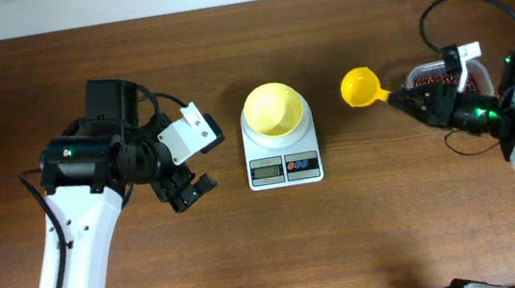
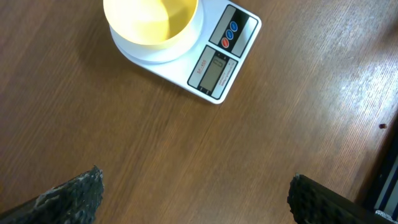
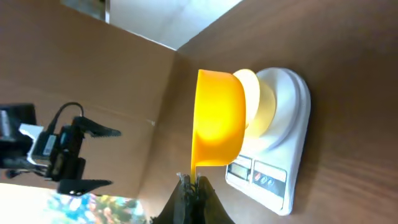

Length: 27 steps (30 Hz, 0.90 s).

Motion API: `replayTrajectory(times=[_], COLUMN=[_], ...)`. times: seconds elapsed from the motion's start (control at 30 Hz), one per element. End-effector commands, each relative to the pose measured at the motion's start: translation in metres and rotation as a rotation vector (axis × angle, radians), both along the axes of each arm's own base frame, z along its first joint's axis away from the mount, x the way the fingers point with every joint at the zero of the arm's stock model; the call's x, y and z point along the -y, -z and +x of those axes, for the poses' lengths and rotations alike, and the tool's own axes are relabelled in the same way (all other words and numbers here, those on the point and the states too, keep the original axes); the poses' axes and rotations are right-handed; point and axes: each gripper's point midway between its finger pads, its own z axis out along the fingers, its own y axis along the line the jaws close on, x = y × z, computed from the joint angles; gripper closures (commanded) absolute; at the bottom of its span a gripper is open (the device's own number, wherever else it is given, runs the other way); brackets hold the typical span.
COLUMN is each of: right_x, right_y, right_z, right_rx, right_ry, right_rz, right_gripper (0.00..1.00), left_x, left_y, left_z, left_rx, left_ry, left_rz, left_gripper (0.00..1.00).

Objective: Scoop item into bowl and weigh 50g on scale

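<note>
My right gripper (image 1: 401, 103) pinches the scoop (image 1: 361, 87) handle, half hiding the tub (image 1: 424, 70). My left gripper (image 1: 191, 188) hangs spread over open counter (image 1: 253, 256).

Table (image 1: 254, 266): dark brown wood, grain running left to right in overhead view, soft glare on surface in left wrist view

Scale (image 1: 284, 164): flat on table, near centre, slightly toward far side; white, square, grey display and coloured buttons on front edge facing near side

Clear tub (image 1: 426, 72): on table at far right, well apart from scale, on about same line across table; largely hidden behind right arm, both ends and rim showing

Pale strip beyond table's far edge, top of overhead view
</note>
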Motion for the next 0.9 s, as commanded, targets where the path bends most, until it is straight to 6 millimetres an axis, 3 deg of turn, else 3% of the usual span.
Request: replayTrajectory(times=[0.0, 0.1, 0.53, 0.67, 0.73, 0.87], right_x=[-0.004, -0.009, -0.003, 0.021, 0.029, 0.068], right_y=[-0.001, 0.007, 0.016, 0.022, 0.014, -0.003], right_z=[-0.014, -0.029, -0.029, -0.046, -0.053, -0.064], right_rx=[0.012, -0.042, -0.065, -0.103, -0.077, -0.026], right_ry=[-0.048, -0.074, -0.039, 0.112, 0.163, 0.373], right_rz=[0.013, 0.018, -0.055, -0.36, -0.443, -0.692], right_gripper=[0.96, 0.96, 0.96, 0.96, 0.96, 0.96], left_x=[-0.002, -0.001, 0.0, 0.0, 0.0, 0.0], left_y=[0.002, 0.0, -0.002, -0.002, -0.002, -0.002], left_z=[-0.001, 0.003, 0.008, 0.008, 0.008, 0.008], left_rx=[-0.008, 0.011, 0.033, 0.034, 0.033, 0.034], left_ry=[-0.016, -0.016, -0.016, -0.016, -0.016, -0.016], left_rz=[0.003, 0.0, -0.002, -0.003, -0.002, -0.003], left_gripper=[0.01, 0.01, 0.01, 0.01, 0.01, 0.01])
